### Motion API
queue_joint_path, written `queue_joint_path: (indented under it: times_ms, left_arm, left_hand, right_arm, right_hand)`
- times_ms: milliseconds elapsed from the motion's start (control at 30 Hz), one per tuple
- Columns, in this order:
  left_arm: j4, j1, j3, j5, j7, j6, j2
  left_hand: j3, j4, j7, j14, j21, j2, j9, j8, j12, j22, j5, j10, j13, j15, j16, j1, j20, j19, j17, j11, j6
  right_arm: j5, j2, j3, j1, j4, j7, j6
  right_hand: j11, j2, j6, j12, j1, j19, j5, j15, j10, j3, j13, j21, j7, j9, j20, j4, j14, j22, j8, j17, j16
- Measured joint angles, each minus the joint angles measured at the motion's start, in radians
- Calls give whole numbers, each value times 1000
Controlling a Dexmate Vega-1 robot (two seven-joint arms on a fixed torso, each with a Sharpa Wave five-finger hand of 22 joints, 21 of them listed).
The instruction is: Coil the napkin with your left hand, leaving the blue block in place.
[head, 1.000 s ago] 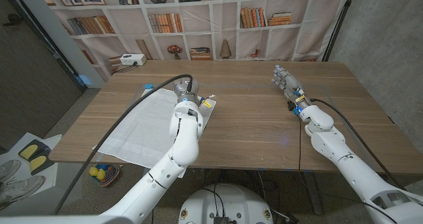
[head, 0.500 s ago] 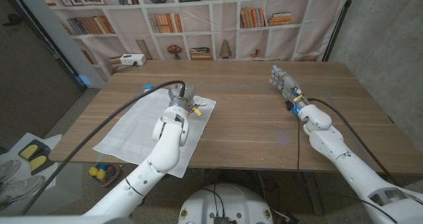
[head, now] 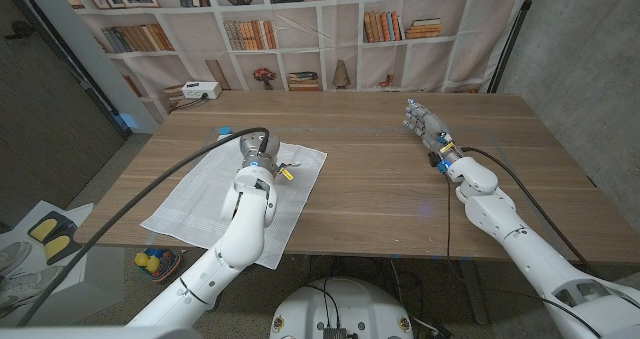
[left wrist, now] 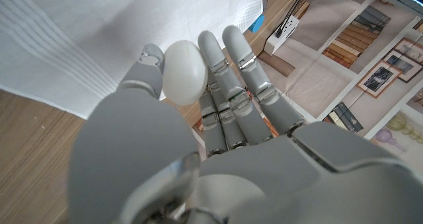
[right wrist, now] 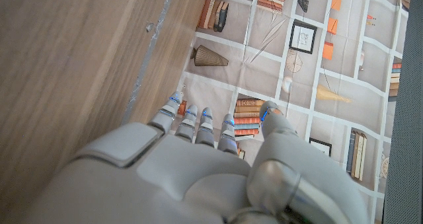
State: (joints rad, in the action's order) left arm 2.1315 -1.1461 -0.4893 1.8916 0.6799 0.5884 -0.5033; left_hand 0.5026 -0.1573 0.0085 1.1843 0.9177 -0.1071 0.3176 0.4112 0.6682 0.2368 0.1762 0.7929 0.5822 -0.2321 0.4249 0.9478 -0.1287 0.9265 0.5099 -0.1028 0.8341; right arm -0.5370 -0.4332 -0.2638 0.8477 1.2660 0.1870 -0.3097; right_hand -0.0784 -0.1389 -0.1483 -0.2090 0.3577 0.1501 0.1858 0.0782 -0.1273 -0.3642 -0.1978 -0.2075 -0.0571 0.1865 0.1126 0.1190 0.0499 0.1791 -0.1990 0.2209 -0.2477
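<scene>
Right hand (right wrist: 198, 178) over table (right wrist: 73, 65); fingers (right wrist: 197, 128) seemingly empty.

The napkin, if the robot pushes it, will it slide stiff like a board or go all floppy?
Probably floppy: the napkin is thin white cloth lying flat on the table, so a push would likely bunch it. It looks light and may slide on the smooth wood. The left hand is over it.

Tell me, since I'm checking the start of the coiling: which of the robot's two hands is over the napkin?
The left hand: it is over the white napkin, while the right hand waits above bare wood, far across the table.
</scene>
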Motion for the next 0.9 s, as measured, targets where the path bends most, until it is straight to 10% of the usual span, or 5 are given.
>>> queue_joint_path:
  times_ms: [900]
  left_arm:
    - [-145,71,4,-96,60,33,-44]
  left_hand:
    - [-6,3,-3,4,30,7,-5,4,-12,-9,-4,5,-2,-4,-26,-7,18,-68,-2,-3,4]
  right_arm:
    - [5,-8,1,18,26,-20,16]
  right_hand:
    - [0,0,0,0,0,0,0,0,0,0,0,0,0,0,0,0,0,0,0,0,0]
